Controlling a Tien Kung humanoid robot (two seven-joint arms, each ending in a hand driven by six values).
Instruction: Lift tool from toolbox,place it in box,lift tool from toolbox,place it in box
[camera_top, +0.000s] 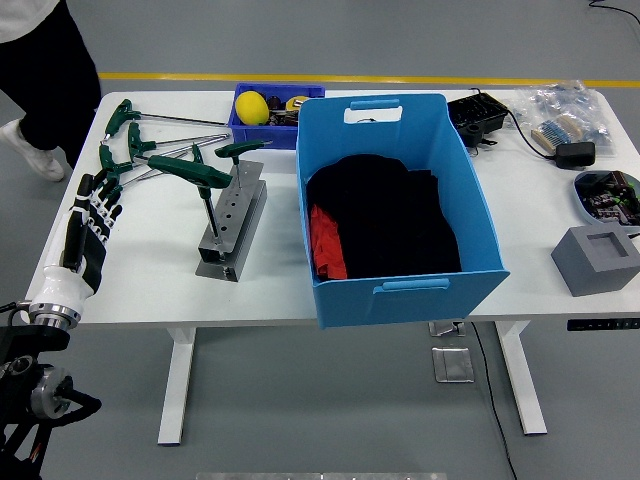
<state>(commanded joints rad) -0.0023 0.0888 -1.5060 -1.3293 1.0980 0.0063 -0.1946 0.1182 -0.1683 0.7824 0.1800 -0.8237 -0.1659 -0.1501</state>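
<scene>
A grey metal tool rack stands on the white table, left of a big blue box. Two green T-handle wrenches stand in the rack, one with a large handle and a smaller one behind it. Several more green-handled wrenches lie loose at the far left. My left hand rests flat near the left edge, fingers spread and holding nothing, its fingertips close to one loose wrench. The box holds dark contents and a red item. The right arm does not show.
A small blue bin with a yellow object sits behind the rack. At the right are a grey block, a bowl of parts, a black adapter and plastic bags. A person's legs stand at the far left corner.
</scene>
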